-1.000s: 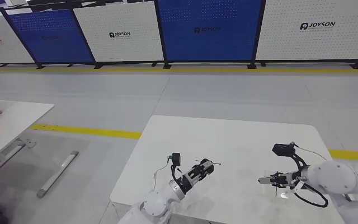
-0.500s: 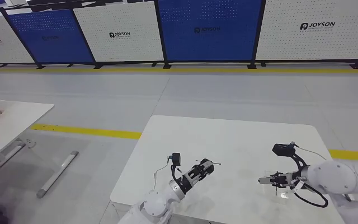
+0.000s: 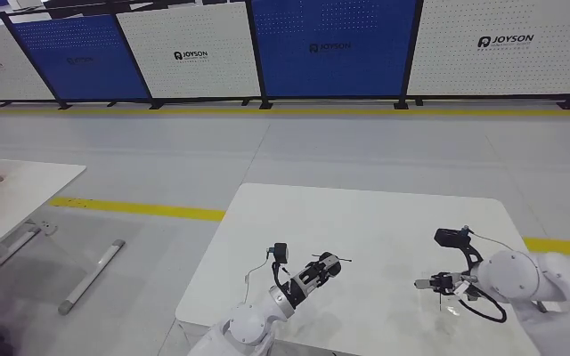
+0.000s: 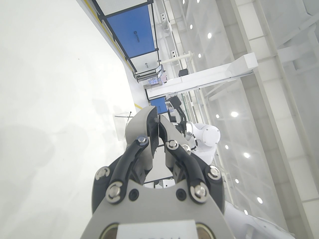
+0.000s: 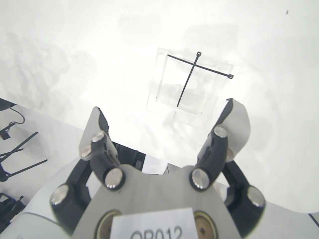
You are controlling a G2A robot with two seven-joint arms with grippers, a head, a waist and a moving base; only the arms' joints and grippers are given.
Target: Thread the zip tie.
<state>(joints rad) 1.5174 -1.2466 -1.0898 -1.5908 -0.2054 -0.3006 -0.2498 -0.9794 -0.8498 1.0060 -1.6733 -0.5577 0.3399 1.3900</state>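
Crossed zip ties (image 5: 194,65), perhaps on clear block (image 5: 211,93), ahead of right gripper (image 5: 165,106).

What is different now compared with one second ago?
The right arm swung in toward the middle of the table. The right pincer, open, shifted only slightly, near the block with two crossed zip ties. Nothing was taken or let go. The left pincer, shut, stayed in place.

Pinching a thin black zip tie (image 4: 156,120) between the closed fingers of the left gripper (image 4: 157,117) | hovering over white table (image 4: 49,75) | facing clear block (image 4: 120,128) bearing a loose black tie (image 4: 123,117) | glimpsing white right arm (image 4: 206,135) just beyond | catching blue panels (image 4: 135,34) far behind
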